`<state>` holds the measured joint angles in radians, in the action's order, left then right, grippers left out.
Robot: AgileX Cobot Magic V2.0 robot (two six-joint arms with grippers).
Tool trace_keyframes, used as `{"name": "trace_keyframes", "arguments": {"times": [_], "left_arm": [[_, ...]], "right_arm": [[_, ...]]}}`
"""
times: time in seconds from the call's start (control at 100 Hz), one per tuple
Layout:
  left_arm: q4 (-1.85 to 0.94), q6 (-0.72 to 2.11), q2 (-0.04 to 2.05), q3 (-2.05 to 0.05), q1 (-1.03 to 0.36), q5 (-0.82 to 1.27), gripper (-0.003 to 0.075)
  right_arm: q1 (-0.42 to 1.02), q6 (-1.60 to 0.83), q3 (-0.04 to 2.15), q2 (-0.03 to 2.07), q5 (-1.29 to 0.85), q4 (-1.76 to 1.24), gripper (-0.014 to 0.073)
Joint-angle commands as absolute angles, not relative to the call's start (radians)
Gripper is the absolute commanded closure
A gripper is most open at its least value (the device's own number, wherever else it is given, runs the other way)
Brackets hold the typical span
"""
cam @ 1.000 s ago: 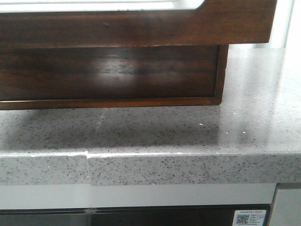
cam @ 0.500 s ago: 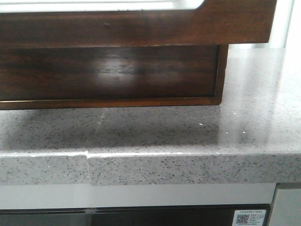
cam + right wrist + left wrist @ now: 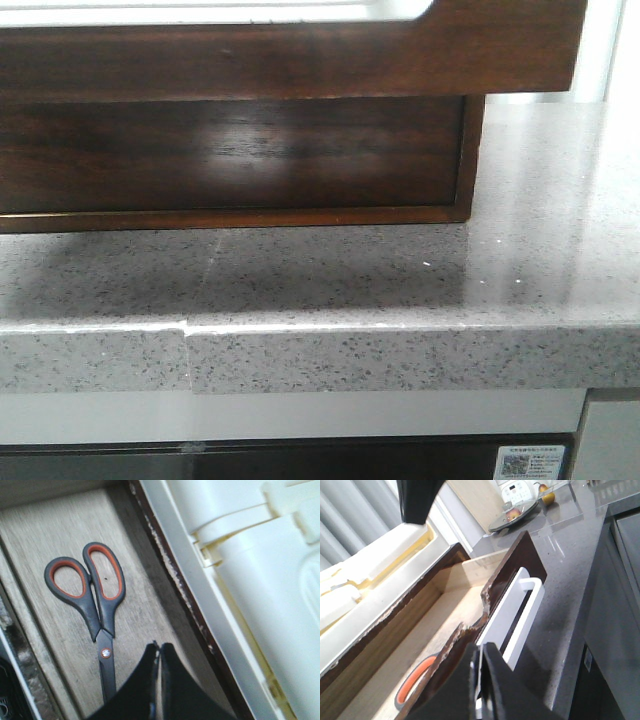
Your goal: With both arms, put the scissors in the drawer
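Observation:
The scissors (image 3: pixel 102 611) lie flat on the pale floor of the open drawer (image 3: pixel 45 525), grey handles with orange linings. My right gripper (image 3: pixel 159 646) is shut and empty, hovering over the drawer floor just beside the blades. In the left wrist view one orange loop of the scissors (image 3: pixel 415 680) shows inside the drawer (image 3: pixel 517 562). My left gripper (image 3: pixel 481 647) is shut at the drawer's front, empty, by the wide white handle (image 3: pixel 520 605). In the front view only the drawer's dark front (image 3: pixel 300 60) shows; no gripper is in that view.
The dark wooden box (image 3: pixel 230 150) stands on a grey speckled counter (image 3: pixel 400 280). A white plastic appliance (image 3: pixel 260 580) sits on top of the box, right beside the drawer opening. A plate of fruit (image 3: pixel 512 517) stands farther along the counter.

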<state>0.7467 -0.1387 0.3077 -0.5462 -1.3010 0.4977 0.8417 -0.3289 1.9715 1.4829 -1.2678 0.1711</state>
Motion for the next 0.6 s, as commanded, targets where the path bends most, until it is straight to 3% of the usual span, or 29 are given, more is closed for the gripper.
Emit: {"name": "trace_keyframes", "arguments": {"times": [0.0,0.29,0.59], "left_arm": [[0.750,-0.151,0.317,-0.580,-1.309,0.415,0.0742],[0.695,-0.151,0.317,-0.580,-1.309,0.403,0.0742],[0.666,-0.151,0.317,-0.575,-1.309,0.401,0.0742]], "right_arm": [[0.837,-0.297,2.002,1.393,-1.237,0.182,0.0654],[0.837,-0.237,1.889,1.220,-1.196,0.152,0.0653],[0.837,-0.145,1.513,0.981,-1.013,0.187,0.0654]]}}
